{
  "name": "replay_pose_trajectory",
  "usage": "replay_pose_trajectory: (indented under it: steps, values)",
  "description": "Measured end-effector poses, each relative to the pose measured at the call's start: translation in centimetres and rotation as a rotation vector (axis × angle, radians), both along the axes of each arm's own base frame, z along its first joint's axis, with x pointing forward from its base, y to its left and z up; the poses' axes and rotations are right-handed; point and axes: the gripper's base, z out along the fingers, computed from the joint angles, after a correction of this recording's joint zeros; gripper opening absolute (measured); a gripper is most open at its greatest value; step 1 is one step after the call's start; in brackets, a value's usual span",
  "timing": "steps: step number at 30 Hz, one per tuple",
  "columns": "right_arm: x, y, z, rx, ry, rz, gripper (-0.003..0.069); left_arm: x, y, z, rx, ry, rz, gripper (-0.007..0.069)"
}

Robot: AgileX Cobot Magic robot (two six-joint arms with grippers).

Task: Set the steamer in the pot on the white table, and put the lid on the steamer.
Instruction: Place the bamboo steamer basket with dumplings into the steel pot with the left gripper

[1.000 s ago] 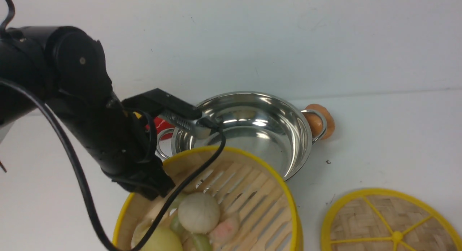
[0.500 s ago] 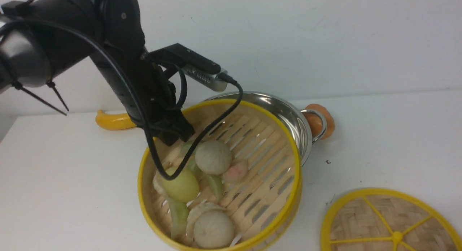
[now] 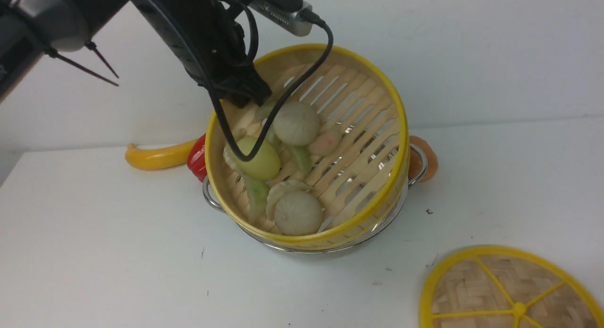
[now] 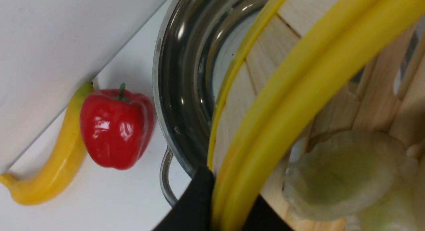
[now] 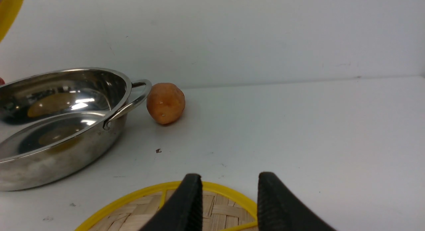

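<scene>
My left gripper (image 3: pixel 245 94) is shut on the far-left rim of the steamer (image 3: pixel 358 115) and holds it tilted in the air over the pot (image 3: pixel 306 248). The steamer holds buns and green food pieces. In the left wrist view my black fingers (image 4: pixel 196 204) straddle the steamer's yellow rim (image 4: pixel 298 84) above the pot's steel wall (image 4: pixel 179 91). In the right wrist view the pot (image 5: pixel 59 124) is empty. The lid (image 3: pixel 509 295) lies flat on the white table (image 3: pixel 94 233) at the front right. My right gripper (image 5: pixel 229 184) is open well above the table, short of the lid; it is out of the front view.
A yellow banana (image 3: pixel 155 157) and a red pepper (image 3: pixel 197 158) lie by the pot's left handle, against the back wall. An orange ball (image 3: pixel 427 165) touches the right handle and also shows in the right wrist view (image 5: pixel 165 103).
The left arm has lifted the steamer from the table's front and carried it away from me, to above the pot. The lid has not moved.
</scene>
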Motion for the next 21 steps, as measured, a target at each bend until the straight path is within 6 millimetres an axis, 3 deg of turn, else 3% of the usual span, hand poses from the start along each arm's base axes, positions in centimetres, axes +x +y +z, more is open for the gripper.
replay_pose_trajectory:
  steps: [12,21]
  values:
    - [0.0,0.0,0.0,0.000,0.000,0.000,0.0249,4.5,2.0,-4.4,0.000,0.069,0.054,0.0030]
    - [0.0,0.0,0.0,0.000,0.000,0.000,0.0249,5.9,0.9,-5.6,-0.057,0.081,0.013,0.0030]
